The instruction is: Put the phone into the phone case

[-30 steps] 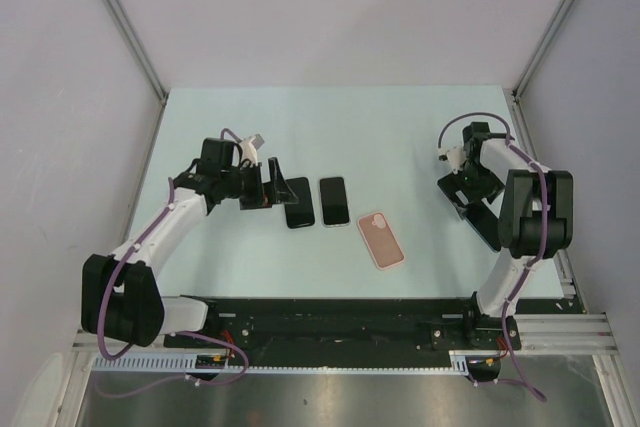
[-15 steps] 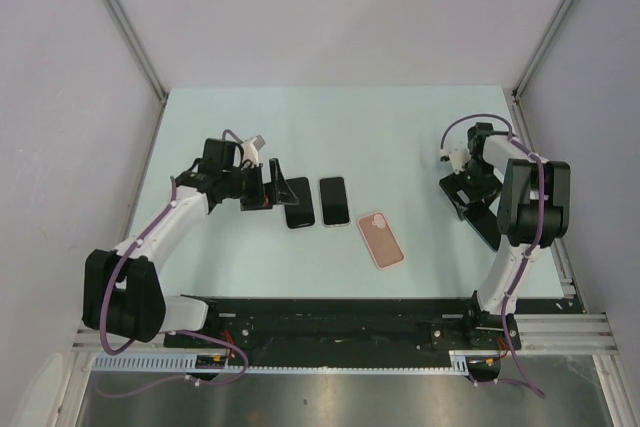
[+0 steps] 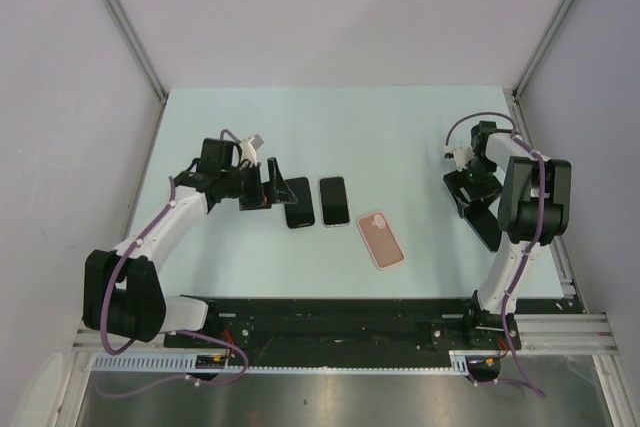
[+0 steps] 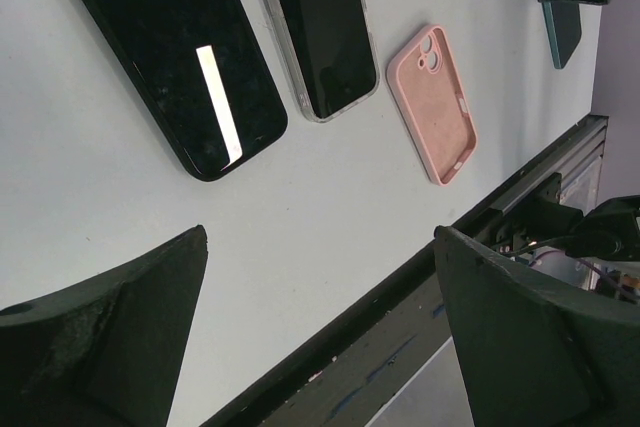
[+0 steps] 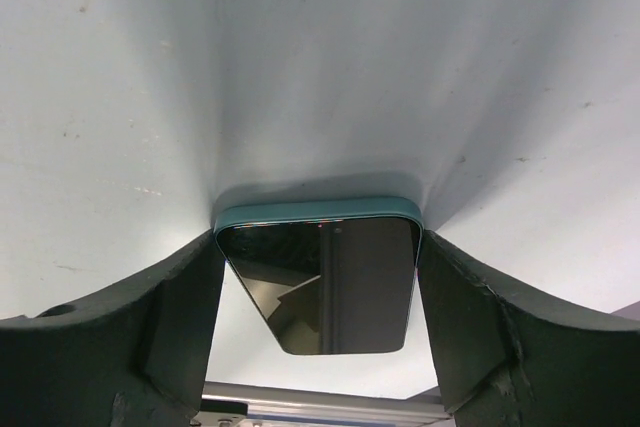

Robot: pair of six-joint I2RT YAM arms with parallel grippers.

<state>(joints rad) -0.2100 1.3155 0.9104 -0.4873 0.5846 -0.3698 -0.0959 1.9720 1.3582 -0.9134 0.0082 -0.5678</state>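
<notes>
Pink and soft-looking, the phone case (image 3: 381,239) lies open side up on the bench (image 3: 400,137), nearest the arm bases, with nothing in it. Well to the right of the case and slightly beyond it is the teal phone (image 5: 318,287), which I take to be the one meant for it. It sits between the fingers of the right claw (image 5: 318,247), whose pads (image 5: 170,327) lie against both long edges. They are already pressing, but I cannot tell whether the phone lies flat or is tipped on one end. Just beyond the case and to its left lie a phone with a clear rim (image 4: 320,27) and, further left, a bare black phone (image 4: 170,57), side by side and apart. Left of those the left claw (image 4: 320,247) hangs spread wide, holding nothing. The teal phone should handle as a stiff, dense slab with a slick glass face that scratches or cracks easily. It is best taken across the metal long edges near mid-length, so it cannot pivot or slide out. The case will likely be light and rubbery, gripping the phone's corners but skidding on the bench unless pinned at one rim.
</notes>
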